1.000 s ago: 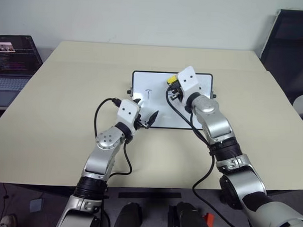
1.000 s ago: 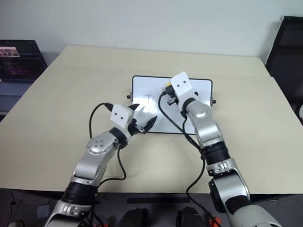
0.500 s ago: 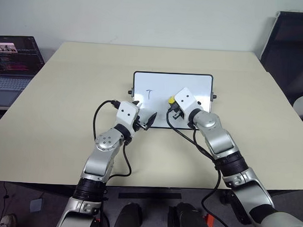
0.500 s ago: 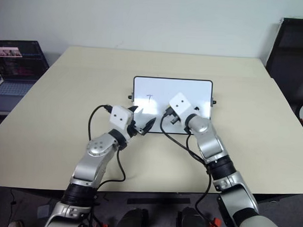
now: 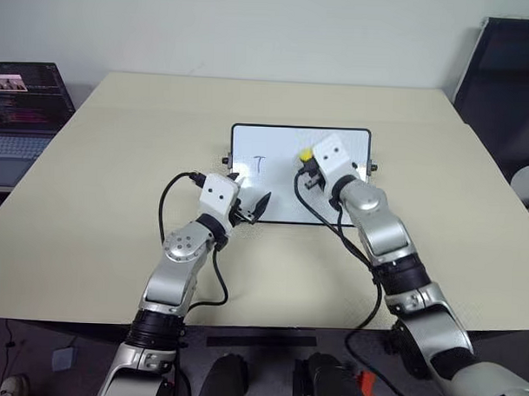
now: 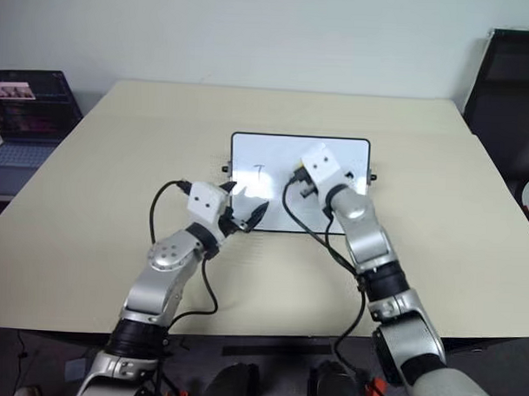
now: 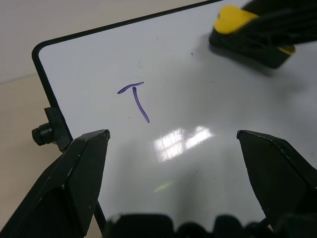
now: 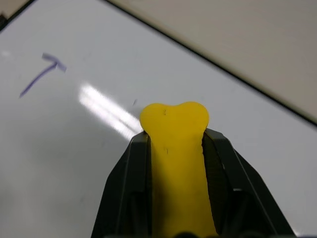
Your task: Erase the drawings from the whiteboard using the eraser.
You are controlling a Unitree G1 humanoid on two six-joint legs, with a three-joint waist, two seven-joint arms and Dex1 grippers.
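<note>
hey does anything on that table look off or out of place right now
Nothing stands out. The whiteboard lies flat and square on the table, with one letter T on it. The right gripper is shut on the yellow eraser over the board, and the left gripper is open at its near left corner.

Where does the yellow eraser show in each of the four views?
Left eye: eraser over the whiteboard, right of the T.
Right eye: tip beside the right pincer.
Left wrist: upper corner.
Right wrist: centre, clamped.
Shared landmark: the T.
</note>
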